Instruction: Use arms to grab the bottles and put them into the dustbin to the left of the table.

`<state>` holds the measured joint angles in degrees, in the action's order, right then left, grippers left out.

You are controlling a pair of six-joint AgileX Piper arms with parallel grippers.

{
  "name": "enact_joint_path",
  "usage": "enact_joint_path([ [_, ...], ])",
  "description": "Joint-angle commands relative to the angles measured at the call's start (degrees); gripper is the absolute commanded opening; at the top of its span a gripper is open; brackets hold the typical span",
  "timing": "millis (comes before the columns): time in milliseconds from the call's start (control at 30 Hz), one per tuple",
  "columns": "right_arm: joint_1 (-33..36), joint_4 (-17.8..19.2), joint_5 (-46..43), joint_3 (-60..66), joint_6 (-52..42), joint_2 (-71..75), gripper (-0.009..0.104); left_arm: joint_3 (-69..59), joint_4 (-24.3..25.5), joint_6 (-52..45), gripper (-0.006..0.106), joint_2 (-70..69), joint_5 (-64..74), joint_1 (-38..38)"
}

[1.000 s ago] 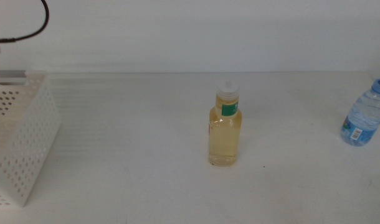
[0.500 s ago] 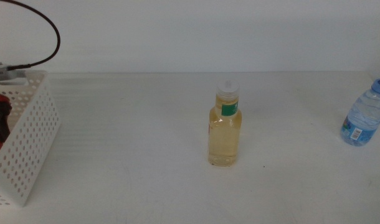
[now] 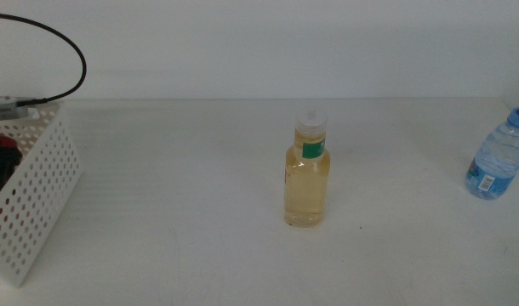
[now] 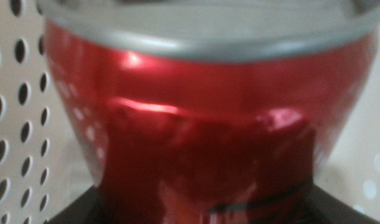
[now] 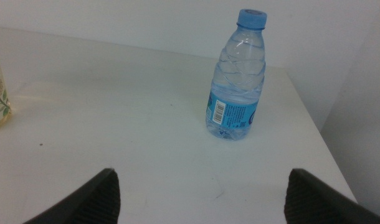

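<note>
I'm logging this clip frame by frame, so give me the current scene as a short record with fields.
red can: fills the left wrist view, inside the dustbin, perforated wall behind it
left gripper: in the dustbin at the table's left edge; its dark jaws barely show under the can, grip unclear
yellow bottle: upright mid-table, white cap on
water bottle: upright near the right edge, blue cap on
right gripper: open, low over the table, facing the water bottle, not touching it
bottles left on table: two

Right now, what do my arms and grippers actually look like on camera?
Little shows. The right gripper has two dark, rounded jaws. The left gripper is only a dark edge below the lens. In the middle view, a black cable loops at the left edge.
</note>
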<state>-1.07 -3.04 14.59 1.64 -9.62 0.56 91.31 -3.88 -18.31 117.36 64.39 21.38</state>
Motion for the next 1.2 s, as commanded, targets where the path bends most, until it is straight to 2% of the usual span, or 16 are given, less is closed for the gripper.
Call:
enact_joint_path([
  [0, -0.3, 0.3, -4.4, -0.4, -0.7, 1.6, 0.070, 1.9, -0.3, 0.7, 0.035, -3.2, -1.0, -0.1],
  [200, -0.3, 0.3, -4.4, -0.4, -0.7, 1.6, 0.070, 1.9, -0.8, 3.3, 0.066, -3.2, 1.0, -0.1],
  [367, -0.3, 0.3, -4.4, -0.4, -0.7, 1.6, 0.070, 3.5, -0.6, 4.6, 0.077, -3.5, 5.1, -0.2],
  [700, -0.3, 0.3, -4.4, -0.4, -0.7, 1.6, 0.070, 5.2, -0.5, 7.2, 0.075, -14.6, 3.7, -5.4],
  [1167, -0.3, 0.3, -4.4, -0.4, -0.7, 1.6, 0.070, 5.2, -0.6, 9.6, 0.071, -35.6, 2.2, -24.3],
])
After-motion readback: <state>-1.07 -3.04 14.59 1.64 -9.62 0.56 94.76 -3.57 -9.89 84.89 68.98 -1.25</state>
